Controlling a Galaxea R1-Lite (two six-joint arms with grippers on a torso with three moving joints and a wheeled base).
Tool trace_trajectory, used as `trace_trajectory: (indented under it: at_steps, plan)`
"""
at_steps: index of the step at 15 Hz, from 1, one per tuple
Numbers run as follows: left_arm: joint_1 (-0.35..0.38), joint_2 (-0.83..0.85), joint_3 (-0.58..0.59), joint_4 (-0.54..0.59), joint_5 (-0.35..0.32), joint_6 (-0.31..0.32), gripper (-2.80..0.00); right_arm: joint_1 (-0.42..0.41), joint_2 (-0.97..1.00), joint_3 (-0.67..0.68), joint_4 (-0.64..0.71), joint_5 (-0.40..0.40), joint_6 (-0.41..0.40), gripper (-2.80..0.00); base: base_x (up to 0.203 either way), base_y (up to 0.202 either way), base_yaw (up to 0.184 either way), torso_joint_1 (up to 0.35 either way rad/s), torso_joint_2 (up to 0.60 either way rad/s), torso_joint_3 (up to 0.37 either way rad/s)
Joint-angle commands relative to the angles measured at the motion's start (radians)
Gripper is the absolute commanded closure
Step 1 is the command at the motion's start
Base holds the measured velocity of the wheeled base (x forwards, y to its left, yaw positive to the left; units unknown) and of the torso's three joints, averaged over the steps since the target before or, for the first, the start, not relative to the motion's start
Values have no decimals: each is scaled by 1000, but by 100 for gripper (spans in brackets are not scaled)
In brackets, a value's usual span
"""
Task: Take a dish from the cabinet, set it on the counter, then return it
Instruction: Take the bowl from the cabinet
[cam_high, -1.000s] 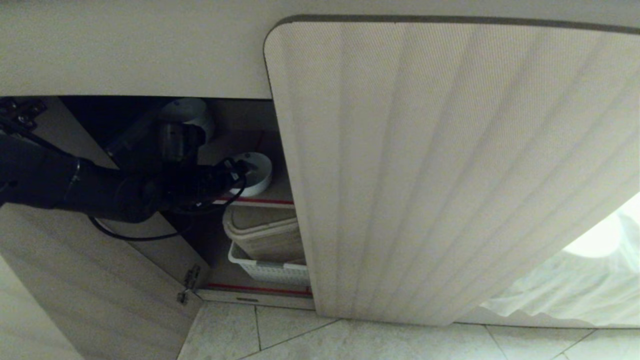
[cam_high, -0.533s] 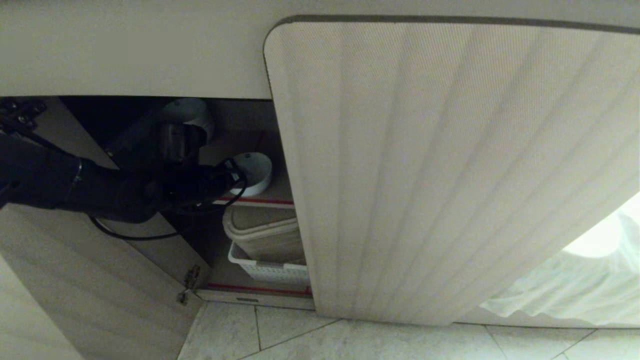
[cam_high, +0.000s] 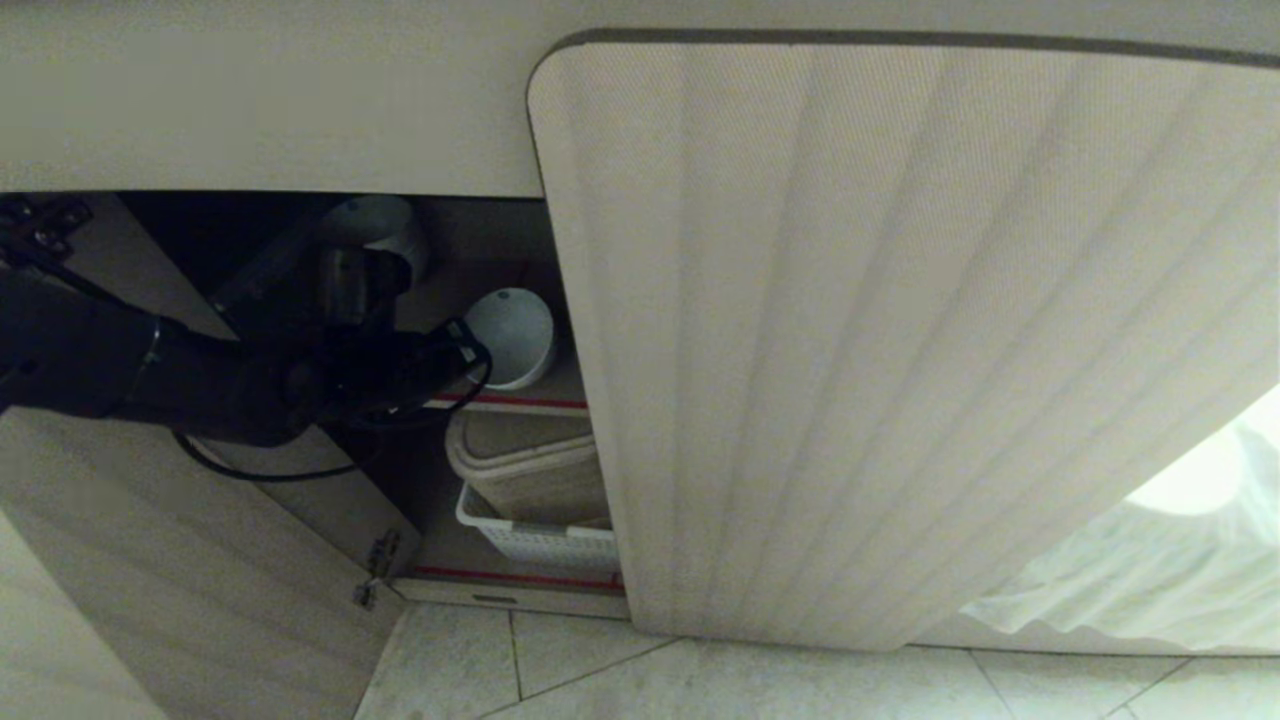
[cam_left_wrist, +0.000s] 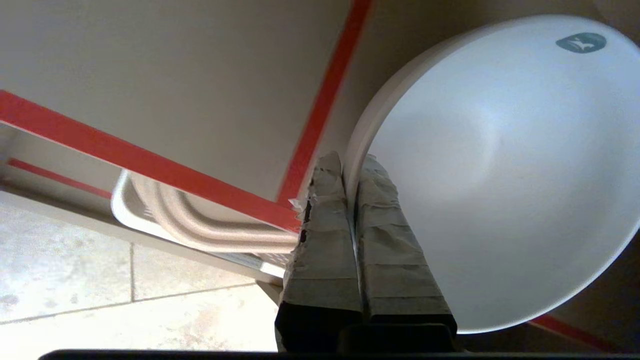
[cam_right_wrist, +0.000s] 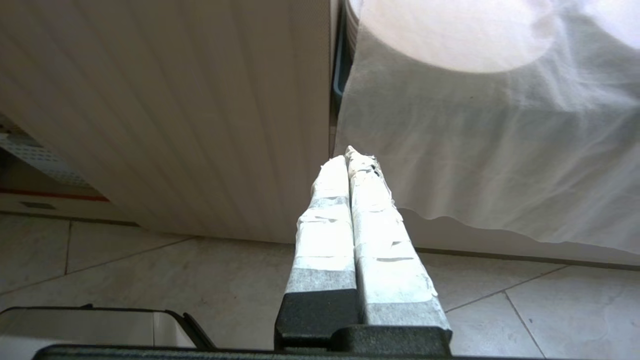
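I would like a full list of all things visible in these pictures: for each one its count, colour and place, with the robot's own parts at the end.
dish: 1, white, tilted on the upper shelf of the cabinet, rim pinched by the left gripper
cabinet: 1, pale beige fluted doors, left door swung open, shelves edged in red
large pot: 1, white, deep on the upper shelf, behind the arm
plastic basket: 1, white perforated, lower shelf
trays: a few, beige, standing in the basket
cloth: 1, white, hanging right of the cabinet
floor tiles: pale, below the cabinet
left gripper: 1, taped fingers, shut on the dish's rim
right gripper: 1, taped fingers, shut, empty, above the floor
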Motion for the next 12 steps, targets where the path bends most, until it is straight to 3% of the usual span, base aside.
trace_trajectory:
  at_steps: [1, 12]
  plan:
    - [-1, -5, 3, -3, 0, -5, 0, 0, 0, 0, 0, 0, 0, 0, 0, 0, 0, 0, 0, 0]
    - [-5, -77, 56, 56, -14, -5, 0, 1, 0, 0, 0, 0, 0, 0, 0, 0, 0, 0, 0, 0]
